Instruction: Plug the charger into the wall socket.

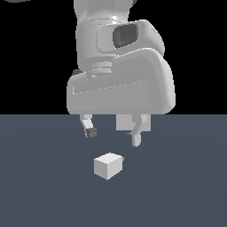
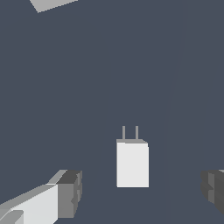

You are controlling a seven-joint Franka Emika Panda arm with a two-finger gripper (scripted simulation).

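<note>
The charger (image 1: pixel 108 165) is a small pale grey-white cube lying on the dark blue-grey floor, with a tiny prong stub on its far right side. In the wrist view the charger (image 2: pixel 132 164) shows two thin prongs sticking out of one end. My gripper (image 1: pixel 112 135) hangs open a little above the charger and slightly behind it, holding nothing. Its dark-tipped fingers (image 1: pixel 91 132) stand wide apart; in the wrist view the gripper (image 2: pixel 142 192) straddles the charger's near end. A pale grey slab edge (image 2: pixel 51 4), possibly the wall socket, shows at the wrist picture's border; its holes are out of view.
The flat dark blue-grey floor (image 1: pixel 44 190) spreads all around the charger. The arm's large white body (image 1: pixel 119 71) fills the upper middle of the exterior view against a black background.
</note>
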